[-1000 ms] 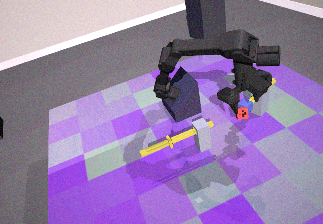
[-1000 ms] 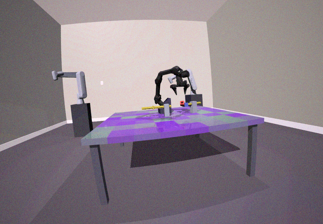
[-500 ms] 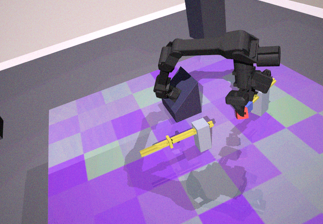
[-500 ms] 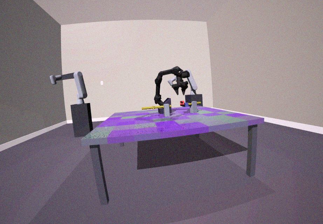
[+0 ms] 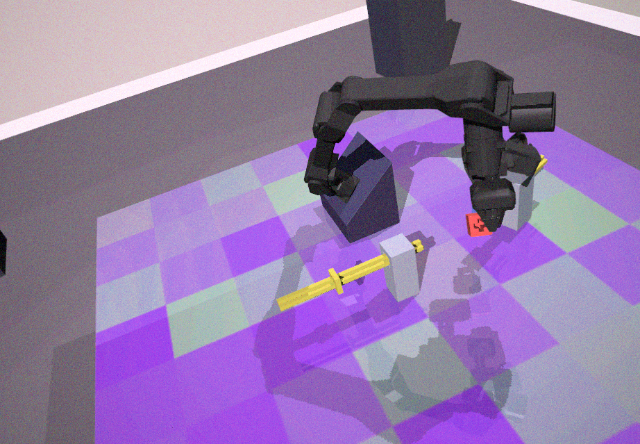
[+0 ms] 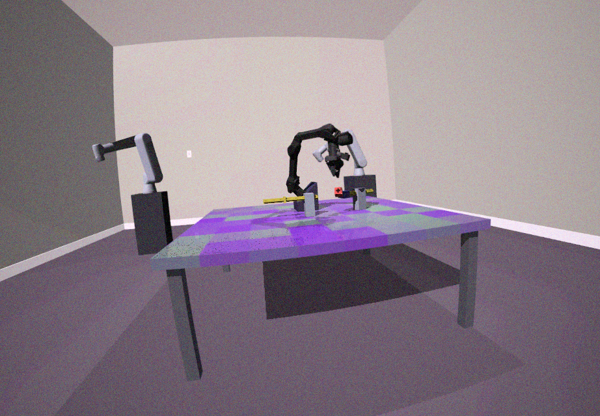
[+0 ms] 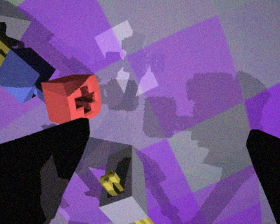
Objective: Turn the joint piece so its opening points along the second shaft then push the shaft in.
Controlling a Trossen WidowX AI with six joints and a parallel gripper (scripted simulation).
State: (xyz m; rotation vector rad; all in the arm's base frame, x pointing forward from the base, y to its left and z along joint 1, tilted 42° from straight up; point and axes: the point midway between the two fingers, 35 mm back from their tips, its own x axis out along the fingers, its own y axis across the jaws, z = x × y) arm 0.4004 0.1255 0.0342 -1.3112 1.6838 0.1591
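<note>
Top view: the gripper (image 5: 493, 226) (image 6: 336, 176) (image 7: 171, 132) points down over the counter (image 5: 129, 403) (image 6: 315, 254) (image 7: 185, 48), its fingers wide apart with nothing between them. The red joint piece (image 5: 472, 228) (image 6: 338, 191) (image 7: 59, 108), raised above the counter toward its right edge, lies beside one finger in the wrist view; contact cannot be told. The second shaft (image 5: 356, 272) (image 6: 273, 200) (image 7: 112, 186) passes through the second block (image 5: 402, 271) (image 6: 309, 205) (image 7: 125, 210), its tip outside the opening. The step in hand is judged to be the approach to the joint piece. Next, the fingers should straddle it, close and turn the opening, apparently askew, into line with the shaft. Pose: the arm (image 5: 402, 92) (image 6: 312, 135) arches high from the counter's far-left side, forearm roughly level, wrist bent downward.
</note>
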